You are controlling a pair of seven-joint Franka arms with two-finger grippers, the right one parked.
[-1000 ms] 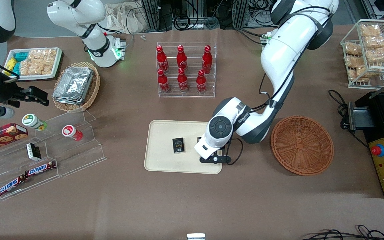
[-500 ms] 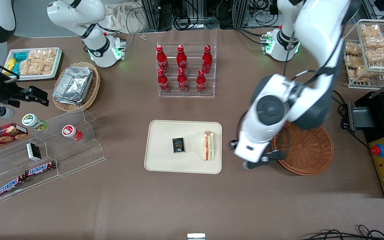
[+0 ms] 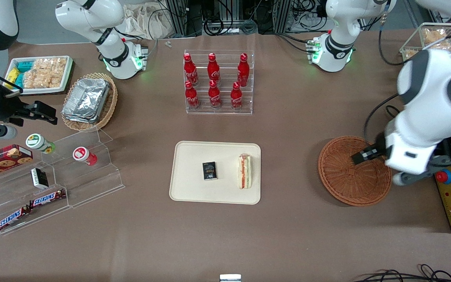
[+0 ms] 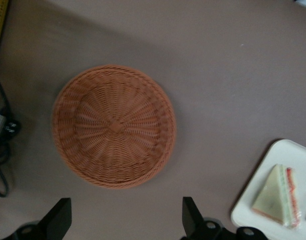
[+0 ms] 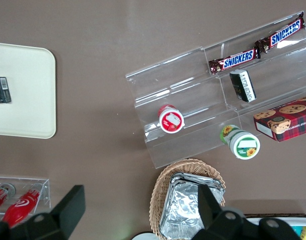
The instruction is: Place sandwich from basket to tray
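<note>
Sandwich (image 3: 244, 170): you see it on the tray (image 3: 189, 188).
Basket (image 3: 347, 184): well apart from tray.
Gripper (image 4: 125, 220): fingers spread, holding nothing, above basket.

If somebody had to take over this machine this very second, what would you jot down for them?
Gripper: open, holding nothing, raised over the basket at the working arm's end of the table.
Sandwich: lying in the tray, beside a small black box.
Basket: holds nothing.
Done: sandwich is out of the basket and on the tray.
Left: nothing on the sandwich itself; probably just park the arm.
</note>
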